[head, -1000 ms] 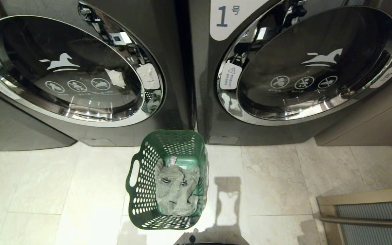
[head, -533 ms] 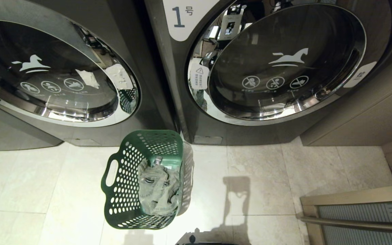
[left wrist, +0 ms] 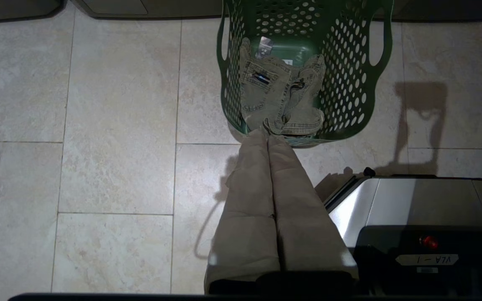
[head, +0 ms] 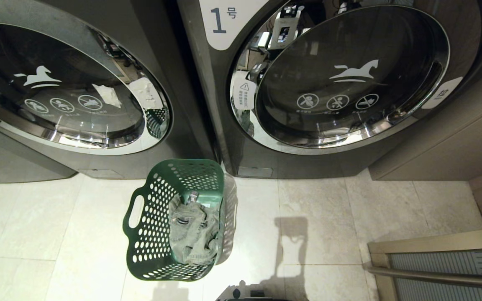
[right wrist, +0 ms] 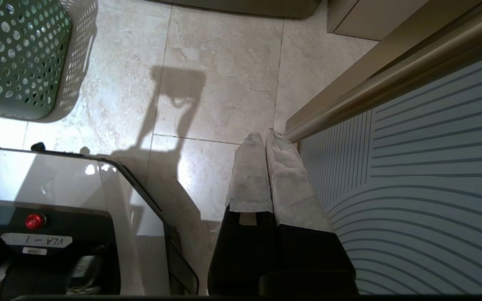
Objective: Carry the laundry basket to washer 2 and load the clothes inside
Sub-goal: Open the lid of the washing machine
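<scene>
**Basket lies ahead of us, nearer the left gripper**

We take the basket (head: 180, 221) as our landmark. It stands on the floor tiles (head: 329, 217), its far end almost against the foot of the two washers, at the seam between them. The washer to its right carries the label "1" (head: 220, 21); the washer to its left (head: 69, 83) shows no number in the head view, so we cannot confirm from here that it is washer 2. The clothes (head: 193, 234) lie crumpled inside the basket, toward its near end and right wall.

The basket's long axis runs from us toward the washers, with the cut-out handles on its two long sides, left and right.

Our left gripper (left wrist: 268, 138) hangs just short of the basket's near rim, pointing along that axis, fingers pressed together and holding nothing. Our right gripper (right wrist: 266, 140) is well off to the basket's right, beside a metal rail (right wrist: 391, 71), also closed and empty.

So the left arm is nearer. We judge that a lift by the side handles would need both arms brought to either side of the basket, and the right has farther to come across. Both pairs of fingers would have to part first.
</scene>
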{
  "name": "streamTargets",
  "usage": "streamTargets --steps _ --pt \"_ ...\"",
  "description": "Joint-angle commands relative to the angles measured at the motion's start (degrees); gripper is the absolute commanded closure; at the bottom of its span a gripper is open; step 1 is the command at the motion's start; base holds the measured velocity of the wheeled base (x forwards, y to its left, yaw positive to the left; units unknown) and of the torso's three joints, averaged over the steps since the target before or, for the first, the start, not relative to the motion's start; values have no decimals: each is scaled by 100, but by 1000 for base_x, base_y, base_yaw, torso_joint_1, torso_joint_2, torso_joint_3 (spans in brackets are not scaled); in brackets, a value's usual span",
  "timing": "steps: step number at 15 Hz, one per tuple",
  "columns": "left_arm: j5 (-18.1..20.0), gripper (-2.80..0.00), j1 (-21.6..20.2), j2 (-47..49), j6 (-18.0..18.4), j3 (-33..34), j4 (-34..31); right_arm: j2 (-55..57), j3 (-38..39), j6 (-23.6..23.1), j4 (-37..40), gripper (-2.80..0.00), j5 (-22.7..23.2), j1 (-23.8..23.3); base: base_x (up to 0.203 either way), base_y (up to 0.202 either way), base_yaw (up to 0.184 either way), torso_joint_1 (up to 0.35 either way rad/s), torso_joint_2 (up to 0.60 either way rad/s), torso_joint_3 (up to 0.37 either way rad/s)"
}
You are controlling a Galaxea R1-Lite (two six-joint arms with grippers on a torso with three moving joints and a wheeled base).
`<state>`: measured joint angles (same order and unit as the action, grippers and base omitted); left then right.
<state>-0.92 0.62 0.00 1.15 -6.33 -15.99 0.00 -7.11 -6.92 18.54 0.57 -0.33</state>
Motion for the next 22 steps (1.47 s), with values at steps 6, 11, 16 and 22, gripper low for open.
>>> streamTargets --steps 6,11,16,22 --pt "135 0 -1 17 42 -397 109 9 -1 -3 10 0 4 -2 0 0 0 0 0 0" --pt "709 0 13 1741 -78 -2134 91 9 -1 -11 10 0 4 -2 0 0 0 0 0 0" --pt "853 0 -53 5004 -886 -2775 1278 9 -10 6 10 0 13 -2 0 0 0 0 0 0" --pt "1780 0 -768 7941 -1416 -2481 4076 9 -10 6 10 0 13 -2 0 0 0 0 0 0"
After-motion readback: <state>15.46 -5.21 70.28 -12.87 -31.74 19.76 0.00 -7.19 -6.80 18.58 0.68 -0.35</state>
